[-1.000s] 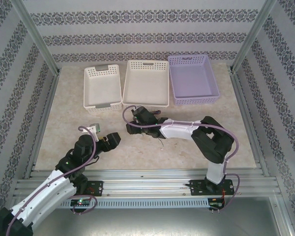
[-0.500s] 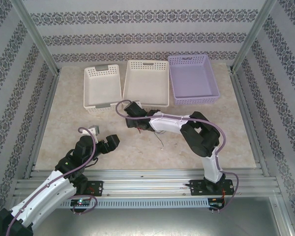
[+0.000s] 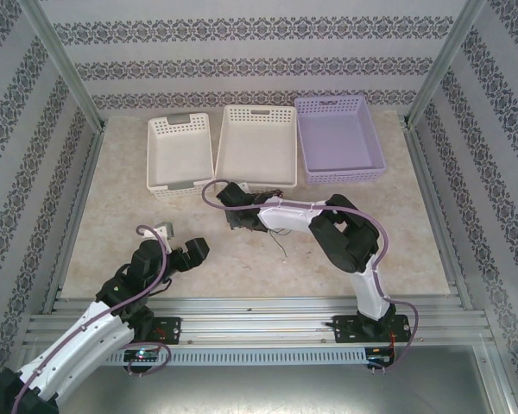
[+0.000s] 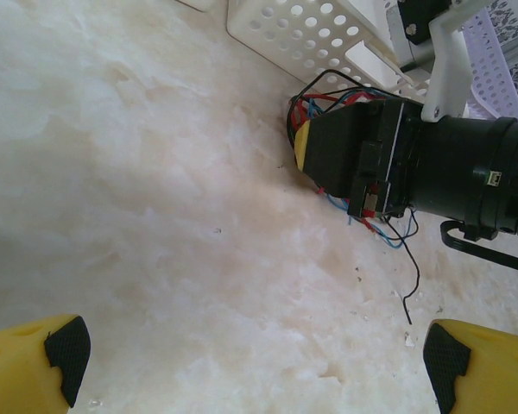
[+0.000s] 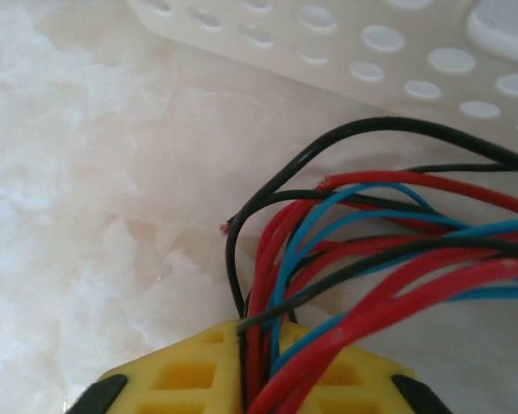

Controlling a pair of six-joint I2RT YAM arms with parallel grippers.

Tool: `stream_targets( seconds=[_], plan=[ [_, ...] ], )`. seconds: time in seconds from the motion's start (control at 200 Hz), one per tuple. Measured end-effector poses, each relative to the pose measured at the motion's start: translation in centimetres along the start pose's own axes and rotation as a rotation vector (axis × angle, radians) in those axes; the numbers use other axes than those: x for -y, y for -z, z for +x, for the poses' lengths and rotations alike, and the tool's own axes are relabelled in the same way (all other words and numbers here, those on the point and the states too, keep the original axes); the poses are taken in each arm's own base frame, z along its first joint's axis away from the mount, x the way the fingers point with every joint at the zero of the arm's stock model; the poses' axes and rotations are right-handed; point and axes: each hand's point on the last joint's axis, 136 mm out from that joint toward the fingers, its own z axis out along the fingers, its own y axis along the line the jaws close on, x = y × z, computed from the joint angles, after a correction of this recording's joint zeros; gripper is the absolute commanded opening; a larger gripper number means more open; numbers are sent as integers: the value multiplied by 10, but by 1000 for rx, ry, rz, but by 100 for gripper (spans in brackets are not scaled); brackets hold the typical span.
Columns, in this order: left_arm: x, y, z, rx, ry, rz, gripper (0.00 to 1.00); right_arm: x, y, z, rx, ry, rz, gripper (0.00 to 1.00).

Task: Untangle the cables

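Beside the front wall of the middle white basket, on the counter, the cables form one small knot of red, blue and black strands. One loose black end trails off toward the near edge of the counter. The right tool is closed on the knot. In its wrist view, several red strands, some blue ones and some black ones run up out of the narrow slit between its yellow pads. The left tool stands wide apart and holds nothing, low over bare counter and well short of the bundle.

Handling, as judged:
- **Weight and stiffness:** The strands look very light and limp, stiff enough to hold a curve but offering no resistance to a pull.
- **Risk of dragging:** Lifting any one strand is likely to drag the whole knot along.
- **Slip:** The smooth insulation may slide through the pads unless it is pinched squarely.
- **Damage:** Breakage seems unlikely, but a hard tug could tighten the tangle.
- **Where to hold:** The best grip is probably on a single colour at a free end or an outer loop, for example the trailing black tail, while the other tool pins the bunch. The present grip takes many strands at once, so it serves for anchoring rather than separating.
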Motion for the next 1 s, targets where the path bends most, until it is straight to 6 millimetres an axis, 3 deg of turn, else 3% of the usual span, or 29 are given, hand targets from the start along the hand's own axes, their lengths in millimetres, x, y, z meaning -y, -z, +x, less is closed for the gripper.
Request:
stream_targets(
  seconds=[0.155, 0.375, 0.51, 0.804, 0.999],
  plan=[
    [-2, 1, 1, 1, 7, 1, 100, -4, 30, 1, 6, -4, -66, 0],
    [-1, 1, 3, -7, 13, 6, 100, -25, 123, -14, 105, -26, -343, 0],
    [3, 1, 4, -13, 20, 25, 100, -40, 166, -14, 135, -26, -597, 0],
    [21, -2, -4, -1, 70, 102, 100, -35, 197, 11, 79, -53, -991, 0],
    [34, -5, -12, 17, 132, 153, 100, -48, 239, 24, 94, 45, -1228, 0]
  ],
)
